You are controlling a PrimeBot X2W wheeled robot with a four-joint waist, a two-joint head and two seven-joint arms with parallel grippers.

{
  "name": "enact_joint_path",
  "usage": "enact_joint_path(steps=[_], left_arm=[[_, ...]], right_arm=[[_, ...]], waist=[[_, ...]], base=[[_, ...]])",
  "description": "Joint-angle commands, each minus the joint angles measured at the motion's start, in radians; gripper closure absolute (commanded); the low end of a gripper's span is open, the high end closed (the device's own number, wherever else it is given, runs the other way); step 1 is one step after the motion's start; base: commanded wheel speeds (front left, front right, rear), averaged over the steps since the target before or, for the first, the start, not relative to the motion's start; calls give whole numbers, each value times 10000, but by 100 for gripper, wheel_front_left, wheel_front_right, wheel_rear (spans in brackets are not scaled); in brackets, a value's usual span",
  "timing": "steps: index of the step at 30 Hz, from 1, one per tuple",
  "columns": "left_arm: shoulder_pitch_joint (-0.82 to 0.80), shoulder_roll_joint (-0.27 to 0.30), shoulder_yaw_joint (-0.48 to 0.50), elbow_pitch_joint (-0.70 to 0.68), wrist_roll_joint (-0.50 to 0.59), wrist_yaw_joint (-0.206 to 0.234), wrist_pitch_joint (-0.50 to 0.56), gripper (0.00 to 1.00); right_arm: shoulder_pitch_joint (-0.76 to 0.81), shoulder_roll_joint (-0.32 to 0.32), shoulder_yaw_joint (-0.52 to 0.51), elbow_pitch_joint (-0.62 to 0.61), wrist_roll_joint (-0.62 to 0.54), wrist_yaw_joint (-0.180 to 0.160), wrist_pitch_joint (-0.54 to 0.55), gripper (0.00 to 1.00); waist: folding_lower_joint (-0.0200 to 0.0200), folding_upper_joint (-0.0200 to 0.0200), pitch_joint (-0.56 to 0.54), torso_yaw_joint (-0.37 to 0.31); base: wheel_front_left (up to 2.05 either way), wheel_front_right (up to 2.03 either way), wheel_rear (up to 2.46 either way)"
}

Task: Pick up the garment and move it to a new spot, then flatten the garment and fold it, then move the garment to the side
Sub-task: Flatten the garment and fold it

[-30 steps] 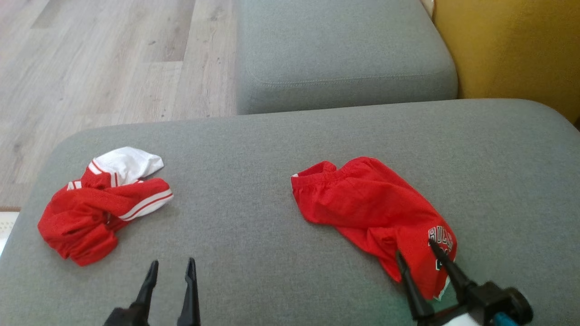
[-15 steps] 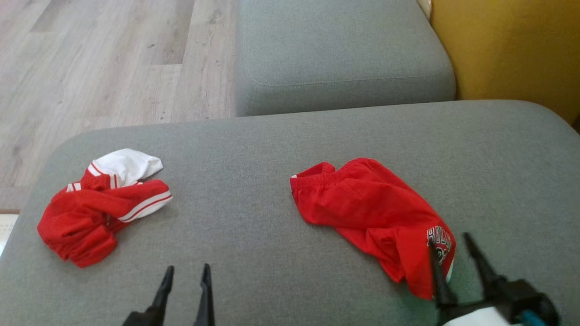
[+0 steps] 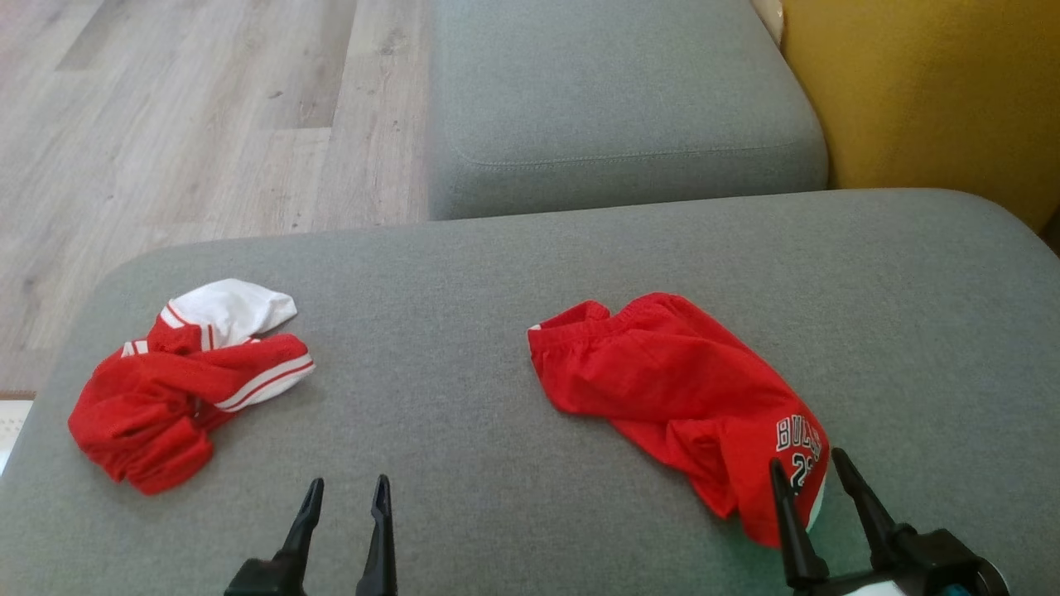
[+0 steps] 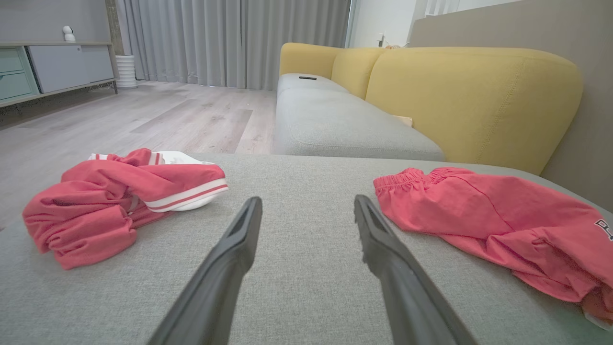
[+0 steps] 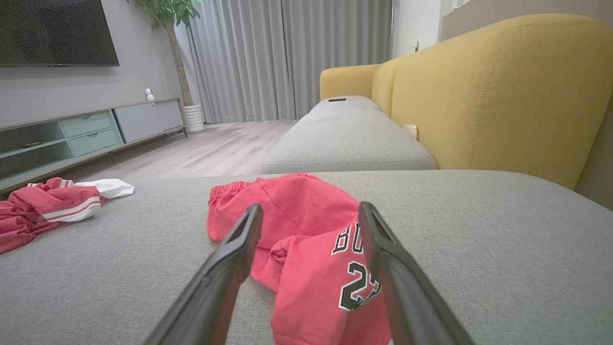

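Red shorts (image 3: 671, 397): laid rumpled on the grey sofa cushion (image 3: 464, 273), right of centre. The long axis is set diagonally, with the elastic waistband pointed away and leftward and the numbered leg hem pointed near and rightward.
Red-and-white garment (image 3: 166, 397): bunched at the cushion's left end, well apart.
Right claw (image 3: 805, 459): spread wide, nothing gripped, placed at the numbered hem.
Left claw (image 3: 349, 480): spread wide, nothing gripped, held over bare cushion.

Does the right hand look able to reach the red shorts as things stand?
Probably yes. The right hand is open, and the printed leg end of the red shorts lies between its fingers, with nothing on the grey cushion in the way.
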Motion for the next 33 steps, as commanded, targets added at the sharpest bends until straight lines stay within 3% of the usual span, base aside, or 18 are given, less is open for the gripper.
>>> enact_joint_path(steps=[1, 24, 33], left_arm=[[-585, -87, 286, -363, 80, 48, -124, 0], [-790, -87, 218, -421, 222, 148, -124, 0], [-1820, -87, -408, -89, 568, -27, -124, 0]], right_arm=[[-402, -102, 246, -281, 16, -7, -61, 0], [-473, -101, 315, -410, -6, -7, -61, 0], [-850, -101, 425, -716, -63, -7, -61, 0]], waist=[[0, 0, 16, -20], [0, 0, 364, -66], [0, 0, 1105, -397]], base=[[0, 0, 0], [0, 0, 0], [0, 0, 0]])
